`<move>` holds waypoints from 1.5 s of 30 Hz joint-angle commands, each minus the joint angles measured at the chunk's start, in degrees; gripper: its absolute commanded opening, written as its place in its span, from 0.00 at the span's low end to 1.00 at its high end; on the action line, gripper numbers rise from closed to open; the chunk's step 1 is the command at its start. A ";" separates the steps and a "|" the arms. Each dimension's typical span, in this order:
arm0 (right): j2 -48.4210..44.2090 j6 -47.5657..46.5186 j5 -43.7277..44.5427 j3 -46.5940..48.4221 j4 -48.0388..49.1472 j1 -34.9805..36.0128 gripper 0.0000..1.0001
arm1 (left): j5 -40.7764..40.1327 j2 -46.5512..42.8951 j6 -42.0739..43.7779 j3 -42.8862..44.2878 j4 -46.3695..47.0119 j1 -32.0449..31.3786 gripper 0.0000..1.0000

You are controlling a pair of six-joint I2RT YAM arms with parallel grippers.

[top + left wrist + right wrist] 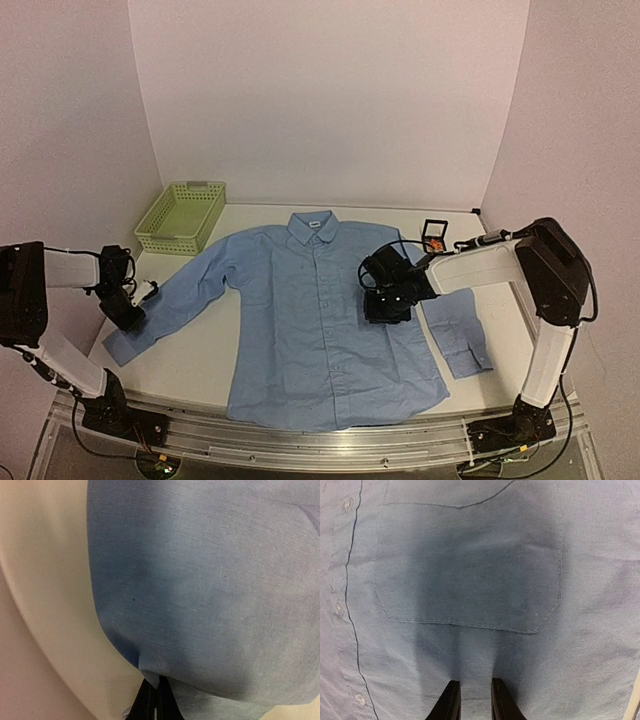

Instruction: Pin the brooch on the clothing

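Observation:
The clothing (300, 330), a light blue shirt, lies spread flat on the white table, collar at the back. My left gripper (131, 313) is at the end of the shirt's left sleeve. In the left wrist view that gripper (156, 684) is shut on a small fold of the sleeve cloth (200, 580). My right gripper (388, 306) hovers low over the shirt's chest. In its wrist view the right gripper (476, 685) stands slightly open just below the chest pocket (470, 570), nothing between its fingers. The brooch (437, 245), a tiny orange-red speck, rests by a small black-framed box (433, 227) at the back right.
A green mesh basket (181, 216) stands at the back left corner of the table (200, 350). The shirt's right sleeve cuff (458, 345) lies near the right arm's base. Walls close in on three sides.

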 commanded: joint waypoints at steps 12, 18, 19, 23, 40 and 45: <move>-2.66 -3.69 2.22 -4.38 -10.28 -2.37 0.23 | -11.27 9.74 20.78 11.04 14.86 6.39 0.00; -2.81 -6.29 0.55 -1.61 -10.98 -2.39 0.24 | -11.75 9.15 25.48 9.50 18.94 6.36 0.01; -2.42 -6.82 -0.35 -0.46 -11.00 -2.39 0.25 | -11.17 8.74 25.64 9.29 18.35 6.33 0.07; -1.72 -8.58 -3.30 5.35 -10.97 -2.40 0.27 | -7.30 4.97 25.27 9.29 15.12 6.25 0.37; 10.76 -8.54 -2.79 32.33 -9.86 -12.84 0.16 | 18.98 5.34 5.80 32.24 -5.81 -30.01 0.49; 21.82 -8.82 -3.05 43.50 -9.76 -16.33 0.08 | 15.55 24.45 -2.07 45.81 4.23 -32.56 0.41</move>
